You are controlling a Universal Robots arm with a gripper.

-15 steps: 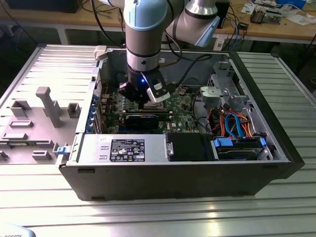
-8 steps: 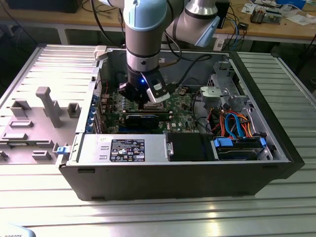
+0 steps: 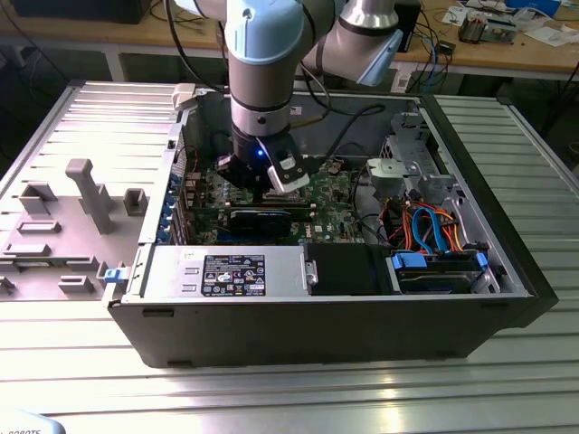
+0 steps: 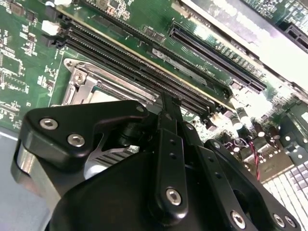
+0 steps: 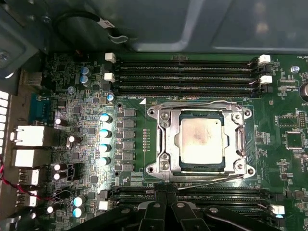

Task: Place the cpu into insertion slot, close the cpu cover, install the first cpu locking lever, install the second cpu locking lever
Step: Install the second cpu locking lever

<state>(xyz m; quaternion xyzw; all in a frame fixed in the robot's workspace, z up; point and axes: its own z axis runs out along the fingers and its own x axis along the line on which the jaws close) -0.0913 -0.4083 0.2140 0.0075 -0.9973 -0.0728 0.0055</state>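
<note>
The cpu point(image 5: 201, 141), with its dull silver top, lies flat in the insertion slot point(image 5: 246, 169) on the green board. The cpu cover point(image 5: 166, 139) is down over it, framing the chip in its window. One thin wire lever point(image 5: 192, 104) runs along the side by the upper memory slots. A second lever point(image 5: 211, 181) runs along the opposite side and ends by my gripper point(image 5: 162, 191). Its black fingers stand together at that edge of the socket. Whether they grip the wire I cannot tell. My gripper point(image 4: 167, 103) shows against the cover's frame point(image 4: 82, 86), and the gripper point(image 3: 269, 194) hangs low inside the case.
Long memory slots point(image 5: 187, 74) flank the socket, with another row point(image 5: 216, 195) beside my fingers. Capacitors point(image 5: 104, 132) stand nearby. The open case holds a drive cage point(image 3: 412, 167), coloured cables point(image 3: 430, 226) and a black shroud point(image 3: 348, 267). A grey fixture tray point(image 3: 81, 194) lies at the exterior view's left.
</note>
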